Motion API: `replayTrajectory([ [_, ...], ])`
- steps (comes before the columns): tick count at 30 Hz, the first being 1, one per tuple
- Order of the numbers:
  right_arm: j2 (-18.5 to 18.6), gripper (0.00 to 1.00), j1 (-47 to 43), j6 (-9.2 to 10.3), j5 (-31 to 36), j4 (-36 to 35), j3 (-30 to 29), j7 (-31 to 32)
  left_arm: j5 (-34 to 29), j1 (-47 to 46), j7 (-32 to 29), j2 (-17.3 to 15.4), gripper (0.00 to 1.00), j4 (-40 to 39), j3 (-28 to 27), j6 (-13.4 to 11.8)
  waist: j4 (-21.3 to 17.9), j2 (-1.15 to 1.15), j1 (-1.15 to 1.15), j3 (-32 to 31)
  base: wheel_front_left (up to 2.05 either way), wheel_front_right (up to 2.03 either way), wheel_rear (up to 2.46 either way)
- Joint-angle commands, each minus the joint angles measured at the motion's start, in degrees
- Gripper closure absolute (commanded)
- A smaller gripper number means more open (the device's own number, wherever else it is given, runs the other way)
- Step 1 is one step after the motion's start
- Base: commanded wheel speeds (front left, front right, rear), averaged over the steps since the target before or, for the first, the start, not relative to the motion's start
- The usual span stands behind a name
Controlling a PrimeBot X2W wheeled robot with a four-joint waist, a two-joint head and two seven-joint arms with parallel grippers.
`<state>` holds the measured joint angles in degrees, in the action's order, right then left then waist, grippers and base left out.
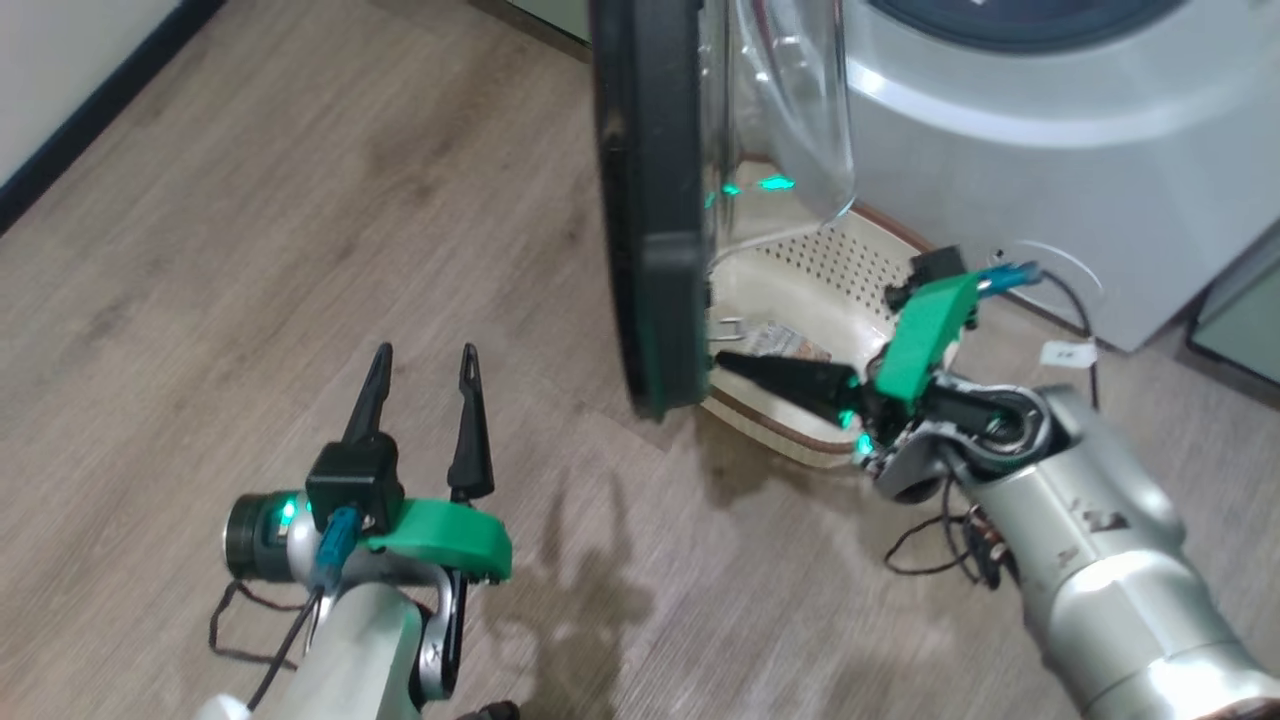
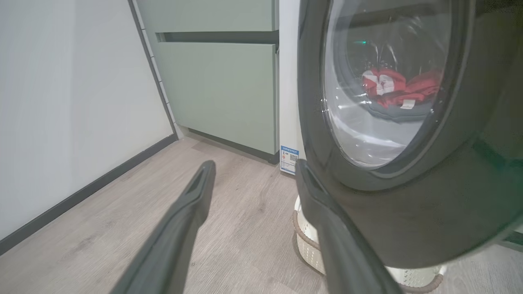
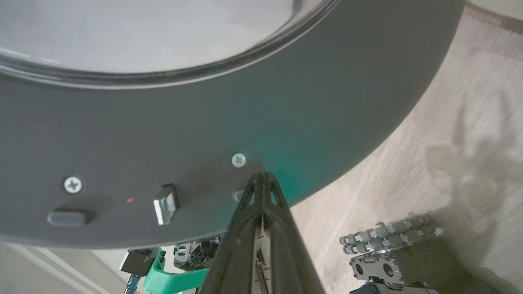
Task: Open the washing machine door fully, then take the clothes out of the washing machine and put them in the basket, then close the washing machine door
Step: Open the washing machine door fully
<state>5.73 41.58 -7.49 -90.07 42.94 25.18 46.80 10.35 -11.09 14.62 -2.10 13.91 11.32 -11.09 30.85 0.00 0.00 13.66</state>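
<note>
right pincer (image 1: 724, 361) clenched, empty, tips at inner face of glossy black round washer door (image 1: 650, 180); left pincer (image 1: 425, 355) released, near its outer face.

Left claw (image 1: 425, 355) spread wide, pointing forward; right claw (image 1: 728, 361) pinched closed, pointing leftward

Big white front-loading washing machine (image 1: 1000, 130). Swung out from the washing machine: round washing machine door (image 1: 650, 200), glossy black rim, clear bulging bowl, standing ajar. Heaped inside the washing machine, glimpsed through the door's window: red-and-white clothes (image 2: 392, 87). Just before the washing machine, beneath the door: cream perforated basket (image 1: 800, 290), brown-rimmed, upright.
</note>
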Motion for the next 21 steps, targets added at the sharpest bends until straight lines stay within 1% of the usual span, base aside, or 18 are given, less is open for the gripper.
replayTrajectory([
  [1, -1.9, 1.0, -0.4, 0.0, -0.6, -2.0, 0.9, -0.5, 0.0, -0.5, 0.4, -0.8, 0.0, -1.5, -2.4, 0.1, 0.6, 0.0, 0.0, -0.7, 0.0, 0.0, 0.0],
  [6, -2.6, 1.0, -1.9, 0.0, -1.9, -1.9, 1.8, -2.0, -0.7, 0.7, 0.4, -0.8, 0.0, -1.2, -3.5, 0.4, 0.5, 0.0, 0.0, -2.7, 0.0, 0.0, 0.0],
  [9, -2.7, 1.0, -3.0, 0.0, -2.8, -1.3, 1.2, -3.7, -1.1, 1.3, 0.4, -0.8, 0.0, -1.0, -4.3, 1.2, -0.1, 0.0, 0.0, -4.4, 0.0, 0.0, 0.0],
  [10, -2.8, 0.95, -3.4, 0.0, -3.1, -1.2, 1.0, -4.3, -1.3, 1.6, 0.4, -0.8, 0.0, -1.1, -4.8, 1.4, -0.5, 0.0, 0.0, -5.1, 0.0, 0.0, 0.0],
  [11, -2.8, 0.64, -3.8, 0.0, -3.3, -1.1, 0.8, -4.9, -1.8, 1.9, 0.4, -0.8, 0.0, -1.1, -5.3, 1.8, -0.9, 0.0, 0.0, -5.7, 0.0, 0.0, 0.0],
  [12, -2.8, 0.0, -4.2, 0.0, -3.4, -1.1, 0.6, -5.5, -2.3, 2.2, 0.4, -0.8, 0.0, -1.0, -5.9, 2.2, -1.6, 0.0, 0.0, -6.6, 0.0, 0.0, 0.0],
  [14, -2.8, 0.0, -5.1, 0.0, -3.4, -1.5, 0.3, -6.9, -3.1, 2.9, 0.4, -0.9, 0.0, -0.9, -7.5, 3.2, -2.9, 0.0, 0.0, -8.0, 0.0, 0.0, 0.0],
  [17, -2.8, 0.0, -6.6, 0.0, -1.5, -3.3, 0.6, -10.2, -3.6, 4.3, 0.4, -1.3, 0.0, -1.3, -10.0, 4.9, -5.5, 0.0, 0.0, -10.3, 0.0, 0.0, 0.0],
  [21, -2.8, 0.0, -9.1, 0.0, 1.0, -6.2, 1.2, -15.5, -4.3, 6.3, 0.4, -2.7, 0.0, -1.6, -13.2, 7.0, -9.2, 0.0, 0.0, -13.2, 0.0, 0.0, 0.0],
])
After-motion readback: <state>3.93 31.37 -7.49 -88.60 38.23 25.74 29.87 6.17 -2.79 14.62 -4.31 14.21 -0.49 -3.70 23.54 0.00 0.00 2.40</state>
